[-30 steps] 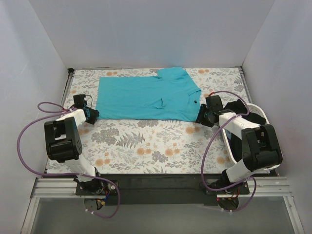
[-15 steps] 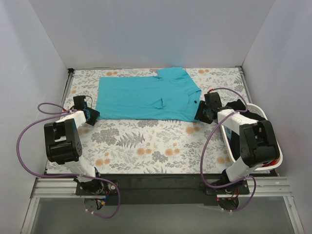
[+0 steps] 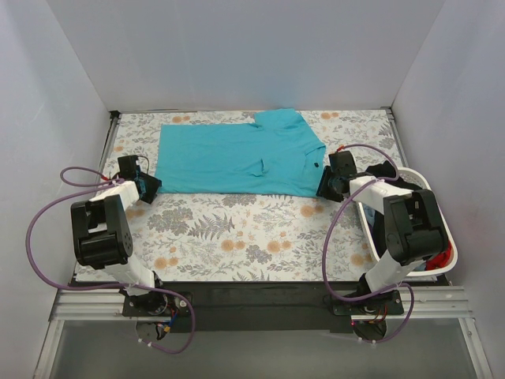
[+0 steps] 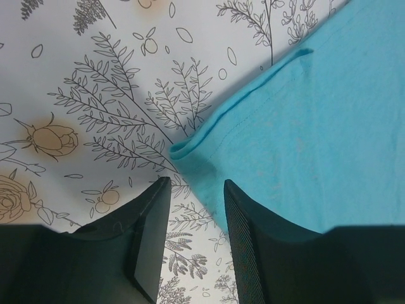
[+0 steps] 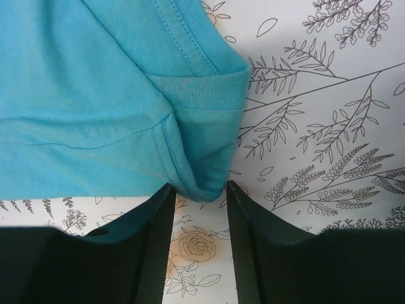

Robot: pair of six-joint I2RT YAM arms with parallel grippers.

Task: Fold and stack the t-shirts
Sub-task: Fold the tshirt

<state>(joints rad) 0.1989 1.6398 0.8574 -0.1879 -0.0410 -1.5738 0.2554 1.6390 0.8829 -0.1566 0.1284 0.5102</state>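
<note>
Both near corners of the teal shirt [image 3: 237,158], flat toward the table's [image 3: 237,233] far edge, sit between spread fingers [image 4: 149,240]: left gripper [image 4: 196,183] has widened, right gripper [image 5: 199,187] barely narrowed, so no pinch holds yet.

The t-shirt [image 3: 237,158] lies on the cloth [image 3: 237,229], toward the far side. The left pincer [image 3: 150,186] is at its near-left corner, the right pincer [image 3: 323,188] at its near-right, the basket [image 3: 428,188] further right.

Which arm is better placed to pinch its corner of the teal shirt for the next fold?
Right, narrowly. The right pincer is open with a folded corner of the teal t-shirt centred in its gap. The left pincer, also open, has the hem corner just ahead, off-centre.
</note>
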